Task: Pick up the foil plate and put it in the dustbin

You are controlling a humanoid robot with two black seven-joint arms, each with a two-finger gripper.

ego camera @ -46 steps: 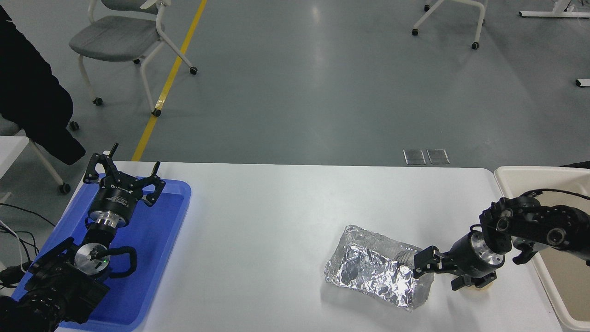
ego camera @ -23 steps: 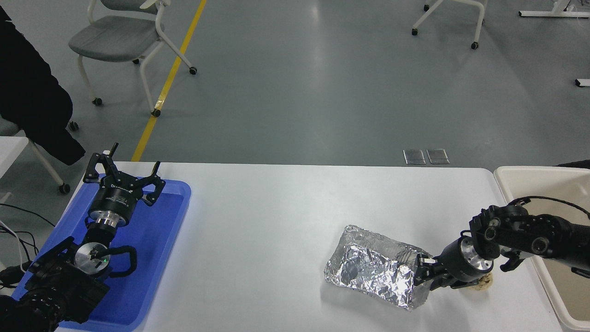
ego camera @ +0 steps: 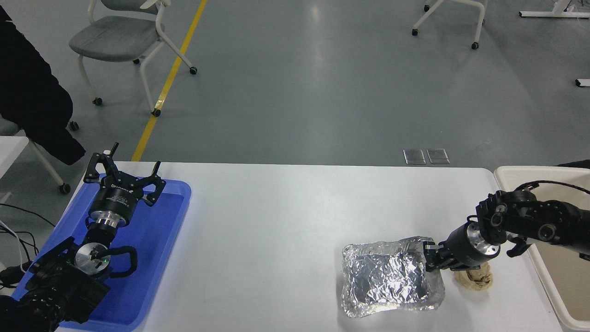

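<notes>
The foil plate (ego camera: 391,276), a crinkled silver tray, is at the table's front right, its right end raised off the surface. My right gripper (ego camera: 429,259) is shut on the plate's right rim, the arm reaching in from the right edge. The dustbin (ego camera: 511,177), a cream bin with a thick rim, stands at the right edge of the table, partly behind the arm. My left gripper (ego camera: 123,168) is parked open above the blue tray at the lower left.
A crumpled tan paper wad (ego camera: 474,278) lies just right of the plate, under my right wrist. A flat blue tray (ego camera: 170,216) covers the table's left end. Chairs and a dark coat stand beyond the far edge.
My right gripper closed on the plate's right rim and pulled up and right. The plate turned and lifted at that end, my gripper uncovering the paper wad. The left arm stayed still.
</notes>
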